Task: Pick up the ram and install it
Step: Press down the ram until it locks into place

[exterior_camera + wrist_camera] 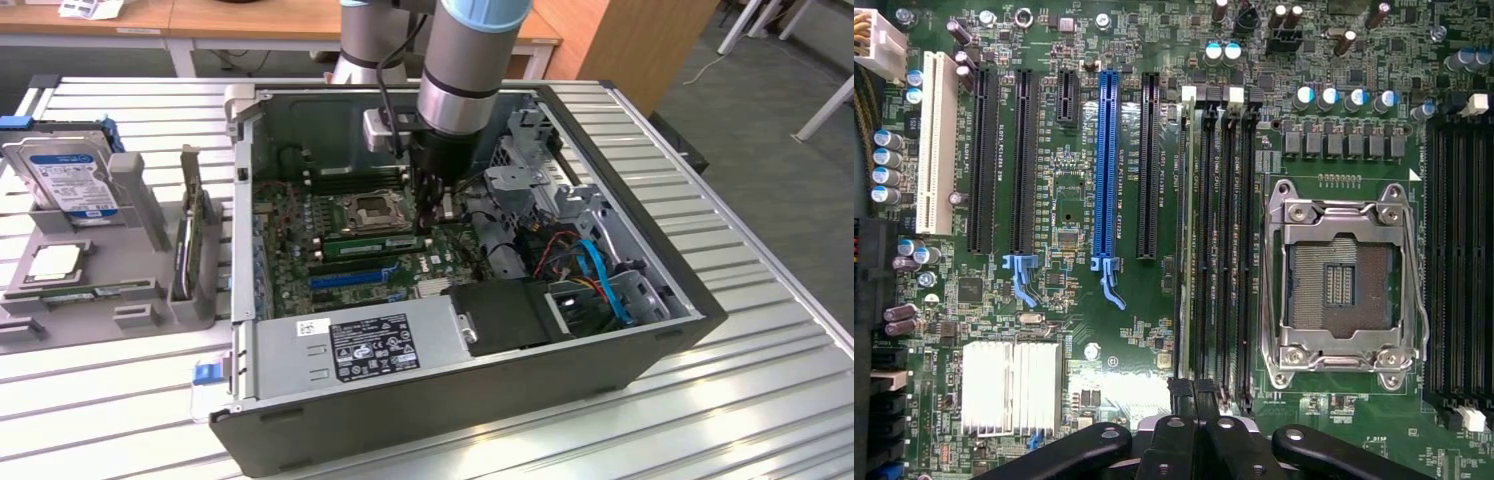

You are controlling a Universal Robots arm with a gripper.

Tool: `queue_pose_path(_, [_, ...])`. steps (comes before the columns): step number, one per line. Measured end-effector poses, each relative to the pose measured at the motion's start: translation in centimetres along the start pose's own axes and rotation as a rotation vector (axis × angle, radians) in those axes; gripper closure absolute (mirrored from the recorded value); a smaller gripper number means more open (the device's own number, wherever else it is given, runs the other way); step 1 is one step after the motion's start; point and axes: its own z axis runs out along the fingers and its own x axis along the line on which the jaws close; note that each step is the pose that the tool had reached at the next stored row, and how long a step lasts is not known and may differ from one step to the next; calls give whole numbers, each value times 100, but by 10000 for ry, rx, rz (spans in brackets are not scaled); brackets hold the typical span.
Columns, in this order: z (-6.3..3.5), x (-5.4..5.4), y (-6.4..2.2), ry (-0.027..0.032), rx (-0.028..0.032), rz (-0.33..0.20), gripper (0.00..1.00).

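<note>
The ram (374, 243) lies as a green strip along a memory slot on the motherboard (1069, 200), between the CPU socket (370, 210) and the blue slot (350, 277). It runs parallel to both, as a seated or nearly seated module would. Whether its end latches have closed I cannot tell.

My fingers (430, 225) are pressed together with nothing between them. In the wrist view the tips (1194, 400) sit directly over one end of the bank of memory slots (1216, 240) beside the socket. I judge this posture to be for pushing: closed fingers make a single blunt tip to bear down on the stick's top edge, and being near its end puts the force by the latch.

The arm stands upright inside the open computer case (667, 300), which lies on its side on the slatted desk (747, 400) so the board faces up and the slots can be reached from above. The parts holder (134, 260) at the exterior view's left carries a hard drive (67, 175), well apart from the work.
</note>
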Motion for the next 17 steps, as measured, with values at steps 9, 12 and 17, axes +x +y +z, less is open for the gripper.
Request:
queue_pose_path(9, [19, 0, -1, 1, 1, 0, 90])
queue_pose_path(12, [20, 0, -1, 2, -1, 0, 90])
queue_pose_path(17, [27, 0, -1, -2, 1, -1, 90])
